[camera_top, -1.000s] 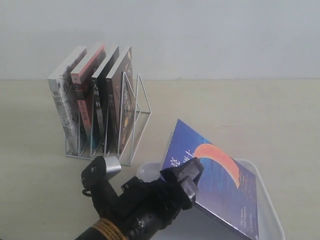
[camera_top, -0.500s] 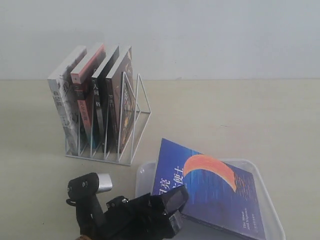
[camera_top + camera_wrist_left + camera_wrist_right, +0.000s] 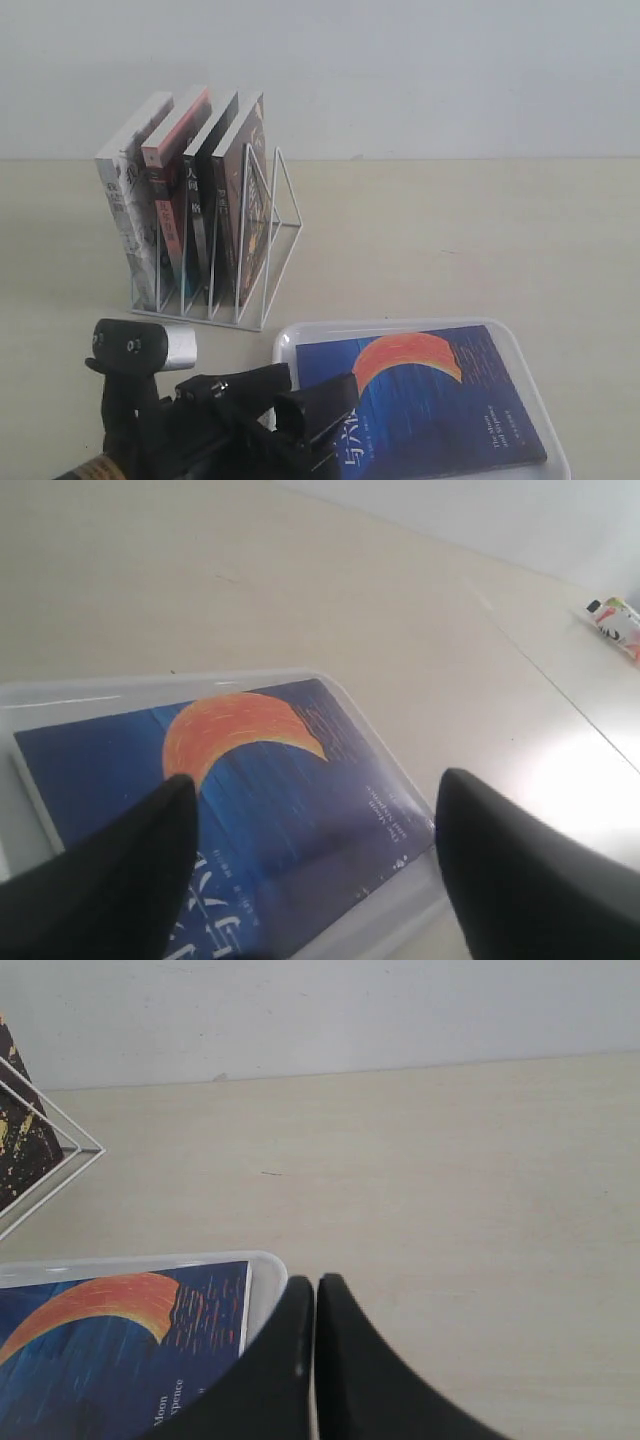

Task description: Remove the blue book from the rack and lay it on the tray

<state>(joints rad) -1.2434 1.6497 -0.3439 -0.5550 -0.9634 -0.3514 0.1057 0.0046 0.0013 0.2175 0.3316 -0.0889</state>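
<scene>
Work looks about done, since the blue book (image 3: 425, 400) lies flat in the tray (image 3: 400, 323), away from the rack (image 3: 285, 215), the left gripper (image 3: 315, 780) is spread wide and empty, the right gripper (image 3: 315, 1295) is pressed together, and only backing off seems left.

The blue book (image 3: 430, 400) has a faintly glossy paper cover; the tray (image 3: 283, 350) is smooth white plastic; the rack (image 3: 262, 240) is thin white wire; the bench (image 3: 450, 230) looks matt.

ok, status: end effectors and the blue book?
Left end effector open, empty. Right end effector shut, empty. Blue book lying flat in the tray, cover up. Nothing on top of it.
</scene>
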